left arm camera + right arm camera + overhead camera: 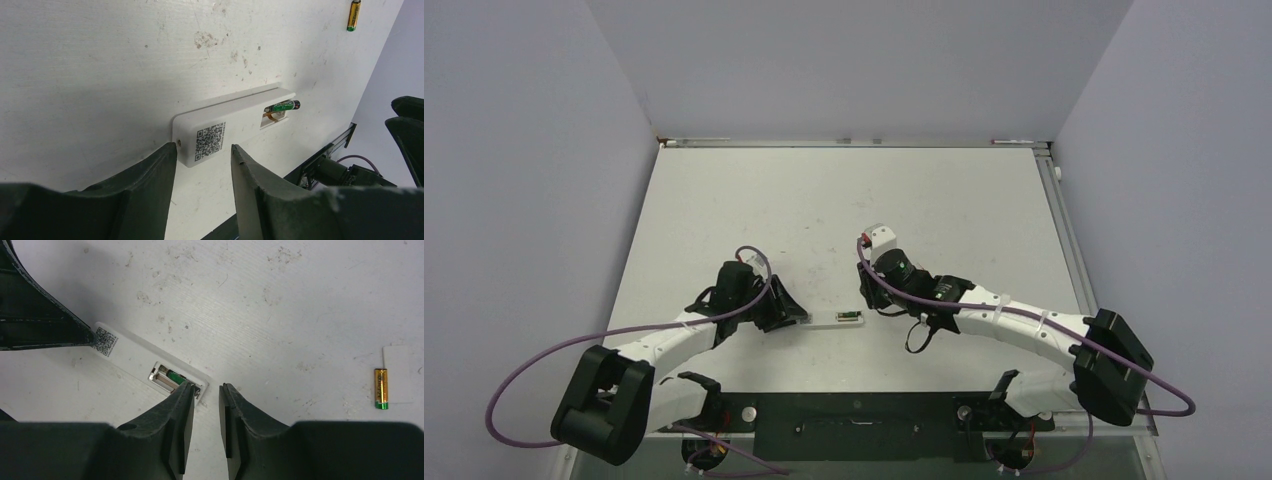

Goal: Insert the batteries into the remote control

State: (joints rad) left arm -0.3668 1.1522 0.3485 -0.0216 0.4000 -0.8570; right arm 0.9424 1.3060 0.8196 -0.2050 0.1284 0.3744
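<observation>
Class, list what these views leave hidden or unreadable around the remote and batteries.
- Right wrist view: one dark finger of the right gripper covers the near end of the slim white plastic remote control's open compartment and the green-black battery's tip.
- All views: the remote's button face lies against the white table.
- Top view: the copper-gold battery is hidden by the right arm.
- Left wrist view: its label is too small to read.

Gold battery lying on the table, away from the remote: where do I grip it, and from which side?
Take the gold battery mid-body from straight above, jaws across its round sides: it lies flat on the table with nothing over it, and its ends are small. A thin white plate lies right at one side, so that jaw probably lands on it.
</observation>
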